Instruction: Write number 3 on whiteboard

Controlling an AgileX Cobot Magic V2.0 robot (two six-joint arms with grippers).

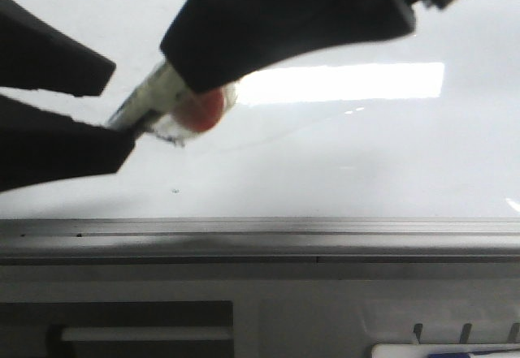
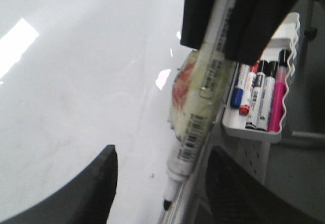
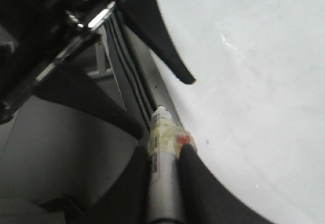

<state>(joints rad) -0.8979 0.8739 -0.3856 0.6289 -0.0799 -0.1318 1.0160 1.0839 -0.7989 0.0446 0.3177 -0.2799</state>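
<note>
right gripper (image 3: 165, 158) pinching white taped marker (image 2: 195, 132), tip between the open left fingers, in front of the glossy pale whiteboard (image 1: 366, 155). left gripper (image 2: 157, 178) spread, empty. no 3 visible yet. move tip clear of left fingers to the board, press lightly, start top arc.

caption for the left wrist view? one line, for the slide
Dark right gripper clamps a taped white marker, black tip between the open left fingers in front of the glossy pale whiteboard; white tray of coloured markers beyond.
</note>
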